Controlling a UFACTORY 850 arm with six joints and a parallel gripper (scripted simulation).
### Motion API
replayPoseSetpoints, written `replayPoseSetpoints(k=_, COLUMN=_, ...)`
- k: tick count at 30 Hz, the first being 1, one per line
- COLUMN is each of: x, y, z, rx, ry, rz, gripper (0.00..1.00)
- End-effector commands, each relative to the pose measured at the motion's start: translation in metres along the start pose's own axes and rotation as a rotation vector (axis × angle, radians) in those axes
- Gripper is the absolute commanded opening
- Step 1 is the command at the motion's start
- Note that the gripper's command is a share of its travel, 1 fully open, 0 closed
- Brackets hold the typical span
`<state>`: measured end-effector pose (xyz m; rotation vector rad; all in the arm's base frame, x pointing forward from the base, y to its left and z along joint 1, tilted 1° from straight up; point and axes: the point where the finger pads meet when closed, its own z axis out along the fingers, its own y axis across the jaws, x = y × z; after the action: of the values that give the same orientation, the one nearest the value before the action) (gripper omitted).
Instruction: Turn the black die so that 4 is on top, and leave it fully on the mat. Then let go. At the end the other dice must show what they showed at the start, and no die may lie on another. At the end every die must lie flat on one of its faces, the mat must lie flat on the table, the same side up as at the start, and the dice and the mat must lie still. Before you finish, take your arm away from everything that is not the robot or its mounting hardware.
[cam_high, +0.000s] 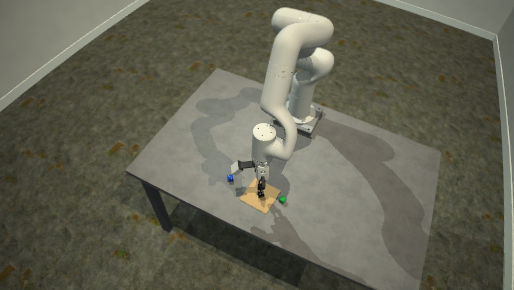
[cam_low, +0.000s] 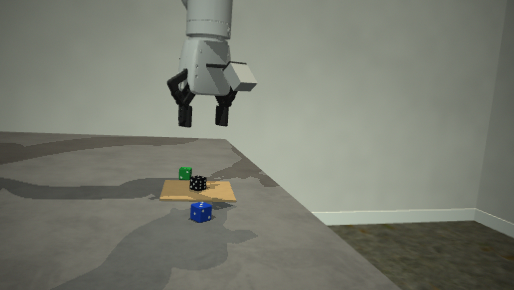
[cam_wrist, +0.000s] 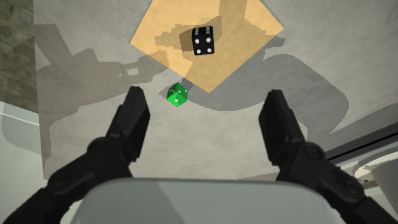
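Note:
The black die (cam_low: 198, 183) (cam_wrist: 203, 40) lies flat on the tan mat (cam_high: 250, 198) (cam_low: 172, 192) (cam_wrist: 240, 45), well inside its edges. In the wrist view its top face shows four white pips. My gripper (cam_high: 261, 184) (cam_low: 204, 121) (cam_wrist: 204, 102) is open and empty. It hangs high above the table, over the mat's edge near the green die (cam_high: 282, 199) (cam_low: 185, 173) (cam_wrist: 177, 95). In the top view the gripper covers most of the black die.
The green die lies on the table just off one side of the mat. A blue die (cam_high: 230, 177) (cam_low: 201, 212) lies on the table off the opposite side. The grey table (cam_high: 350, 200) (cam_low: 75, 225) has its front edge close to the mat.

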<state>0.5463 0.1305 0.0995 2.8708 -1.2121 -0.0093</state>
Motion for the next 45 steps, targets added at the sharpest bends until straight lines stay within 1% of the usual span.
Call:
replayPoseSetpoints(k=1, x=0.001, y=-0.001, z=-0.002, rx=0.002, ry=0.001, rz=0.000, gripper=1.00)
replayPoseSetpoints(k=5, x=0.001, y=-0.001, z=-0.008, rx=0.002, ry=0.001, rz=0.000, gripper=1.00)
replayPoseSetpoints(k=9, x=0.000, y=-0.001, z=-0.019, rx=0.002, ry=0.001, rz=0.000, gripper=1.00)
replayPoseSetpoints(k=11, x=0.000, y=-0.001, z=-0.019, rx=0.002, ry=0.001, rz=0.000, gripper=1.00)
replayPoseSetpoints(k=18, x=0.000, y=-0.001, z=-0.042, rx=0.002, ry=0.001, rz=0.000, gripper=1.00)
replayPoseSetpoints(k=23, x=0.000, y=-0.001, z=-0.053, rx=0.002, ry=0.001, rz=0.000, gripper=1.00)
replayPoseSetpoints(k=26, x=0.000, y=-0.001, z=-0.056, rx=0.002, ry=0.001, rz=0.000, gripper=1.00)
replayPoseSetpoints(k=45, x=0.000, y=-0.001, z=-0.056, rx=0.002, ry=0.001, rz=0.000, gripper=1.00)
